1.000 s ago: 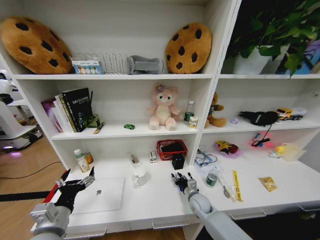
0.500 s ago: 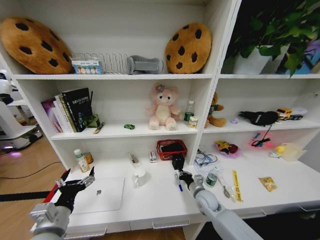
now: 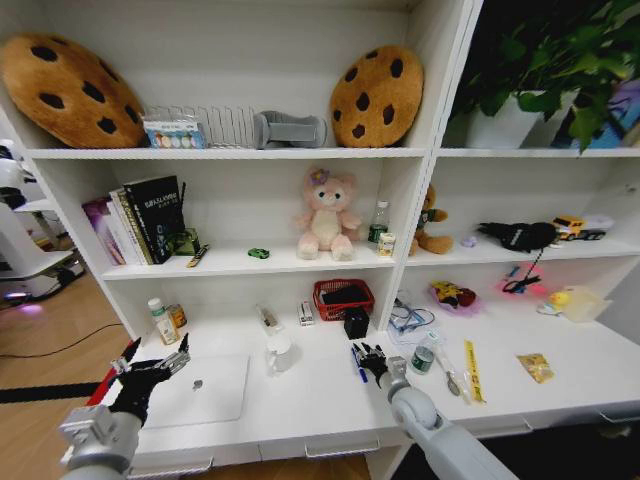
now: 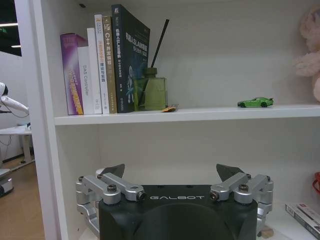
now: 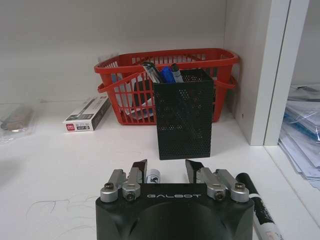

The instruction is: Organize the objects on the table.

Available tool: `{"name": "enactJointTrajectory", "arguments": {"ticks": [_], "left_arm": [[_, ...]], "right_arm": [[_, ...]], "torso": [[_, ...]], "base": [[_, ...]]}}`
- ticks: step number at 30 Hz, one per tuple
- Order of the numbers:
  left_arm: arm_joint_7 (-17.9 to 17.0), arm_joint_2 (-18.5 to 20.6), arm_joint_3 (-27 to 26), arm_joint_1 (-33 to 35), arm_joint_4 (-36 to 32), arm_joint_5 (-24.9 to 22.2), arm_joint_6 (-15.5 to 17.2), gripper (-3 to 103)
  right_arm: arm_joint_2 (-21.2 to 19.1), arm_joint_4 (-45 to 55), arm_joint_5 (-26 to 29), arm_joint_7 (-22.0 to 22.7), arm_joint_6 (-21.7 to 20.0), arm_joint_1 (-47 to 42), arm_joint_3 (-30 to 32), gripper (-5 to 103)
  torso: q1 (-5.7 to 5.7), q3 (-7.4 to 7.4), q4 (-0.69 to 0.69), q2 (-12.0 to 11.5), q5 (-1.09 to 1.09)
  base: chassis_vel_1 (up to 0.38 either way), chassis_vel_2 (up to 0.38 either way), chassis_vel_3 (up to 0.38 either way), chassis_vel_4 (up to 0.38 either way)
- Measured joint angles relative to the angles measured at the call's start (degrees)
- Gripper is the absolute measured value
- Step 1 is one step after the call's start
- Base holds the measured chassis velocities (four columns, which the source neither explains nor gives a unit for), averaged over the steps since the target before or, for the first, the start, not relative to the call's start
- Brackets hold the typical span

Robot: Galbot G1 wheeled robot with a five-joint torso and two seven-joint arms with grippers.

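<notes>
Right hand (image 3: 372, 358) is low over the counter (image 3: 310, 400), just in front of the black mesh pen holder (image 5: 182, 114). Fingers apart, nothing clamped between them. A white-bodied pen (image 5: 152, 175) lies on the counter right at the gap between the fingers; a second marker with a black cap (image 5: 256, 205) lies just beside the hand, toward the shelf upright. From the head camera a blue pen (image 3: 356, 363) lies on the counter beside the same hand.

The holder already has blue and dark pens (image 5: 162, 73) standing in it, with the red basket (image 5: 167, 67) touching or nearly touching behind.

Left hand (image 3: 150, 376) hovers at the counter's left end beside the silver laptop (image 3: 205, 388), fingers spread wide, empty. White mug (image 3: 279, 352) stands between laptop and holder. The green toy car (image 4: 255, 102) sits on the shelf above (apart from the counter items).

Judged step: picking a loose pen off the counter for the holder.

Risks:
- A thin pen lying flat; fingertips closing slightly high would roll it away instead of gripping it.
- Two pens lie close together, so the hand may nudge the capped one toward the counter edge.
- The holder is light-looking and tall; a bump from the hand or a tilted pen could tip it against the basket.
</notes>
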Motion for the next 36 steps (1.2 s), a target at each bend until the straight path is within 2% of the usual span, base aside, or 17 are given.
{"name": "enactJointTrajectory", "arguments": {"ticks": [2,3,4,7,8,10,12,15,16,18,19,22,26,28,29,30,36], "left_arm": [[0.00,0.00,0.00,0.00,0.00,0.00,0.00,100],[0.00,0.00,0.00,0.00,0.00,0.00,0.00,100],[0.00,0.00,0.00,0.00,0.00,0.00,0.00,100],[0.00,0.00,0.00,0.00,0.00,0.00,0.00,100],[0.00,0.00,0.00,0.00,0.00,0.00,0.00,100],[0.00,0.00,0.00,0.00,0.00,0.00,0.00,100],[0.00,0.00,0.00,0.00,0.00,0.00,0.00,100],[0.00,0.00,0.00,0.00,0.00,0.00,0.00,100],[0.00,0.00,0.00,0.00,0.00,0.00,0.00,100],[0.00,0.00,0.00,0.00,0.00,0.00,0.00,100],[0.00,0.00,0.00,0.00,0.00,0.00,0.00,100],[0.00,0.00,0.00,0.00,0.00,0.00,0.00,100],[0.00,0.00,0.00,0.00,0.00,0.00,0.00,100],[0.00,0.00,0.00,0.00,0.00,0.00,0.00,100],[0.00,0.00,0.00,0.00,0.00,0.00,0.00,100],[0.00,0.00,0.00,0.00,0.00,0.00,0.00,100],[0.00,0.00,0.00,0.00,0.00,0.00,0.00,100]], "right_arm": [[0.11,-0.15,0.01,-0.02,0.00,0.27,-0.38,48],[0.17,-0.29,-0.03,-0.03,-0.01,0.51,-0.81,54],[0.17,-0.29,-0.03,-0.03,-0.01,0.51,-0.81,54],[0.49,-0.77,-0.40,0.16,-0.05,0.94,-2.08,70],[0.49,-0.77,-0.40,0.16,-0.05,0.94,-2.08,70],[0.53,-1.38,-1.11,0.24,-0.07,0.98,-2.39,82],[0.53,-1.55,-1.23,0.24,-0.08,0.98,-2.45,78],[0.60,-2.17,-1.30,0.12,-0.08,1.29,-2.73,65],[0.60,-2.17,-1.30,0.12,-0.08,1.29,-2.73,65],[0.58,-2.48,-1.04,0.11,-0.21,1.90,-3.25,55],[0.58,-2.48,-1.04,0.11,-0.21,1.90,-3.25,55],[0.34,-2.48,-0.41,0.67,-1.11,2.55,-3.85,38],[0.09,-2.35,-0.31,0.93,-1.45,2.64,-4.06,33],[0.17,-2.39,-0.75,1.11,-1.42,2.47,-4.01,22],[0.17,-2.39,-0.75,1.11,-1.42,2.47,-4.01,22],[0.21,-2.23,-0.86,1.22,-1.39,2.22,-3.87,14],[-0.15,-0.30,-2.14,0.56,-0.07,1.33,-2.49,13]], "torso": [[0.00,0.00,0.00,0.00,0.00],[0.00,0.00,0.00,0.00,-0.01],[0.00,0.00,0.00,0.00,-0.01],[0.00,0.00,0.00,0.00,0.00],[0.00,0.00,0.00,0.00,0.00],[0.00,0.00,0.00,0.00,0.00],[0.00,0.00,0.00,0.00,0.00],[0.00,0.00,0.00,0.00,0.00],[0.00,0.00,0.00,0.00,0.00],[0.00,0.00,0.00,0.00,0.00],[0.00,0.00,0.00,0.00,0.00],[0.00,0.00,0.00,0.00,0.00],[0.00,0.00,0.00,0.00,-0.01],[0.00,0.00,0.00,0.00,0.00],[0.00,0.00,0.00,0.00,0.00],[0.00,0.00,0.00,0.00,0.00],[0.00,0.00,0.00,0.00,0.00]], "base": [[0.000,0.000,0.000,0.000],[0.000,0.000,0.000,0.000],[0.000,0.000,0.000,0.000],[0.000,0.000,0.000,0.000],[0.000,0.000,0.000,0.000],[0.000,0.000,0.000,0.000],[0.000,0.000,0.000,0.000],[0.000,0.000,0.000,0.000],[0.000,0.000,0.000,0.000],[0.000,0.000,0.000,0.000],[0.000,0.000,0.000,0.000],[0.000,0.000,0.000,0.000],[0.000,0.000,0.000,0.000],[0.000,0.000,0.000,0.000],[0.000,0.000,0.000,0.000],[0.000,0.000,0.000,0.000],[0.000,0.000,0.000,0.000]]}}
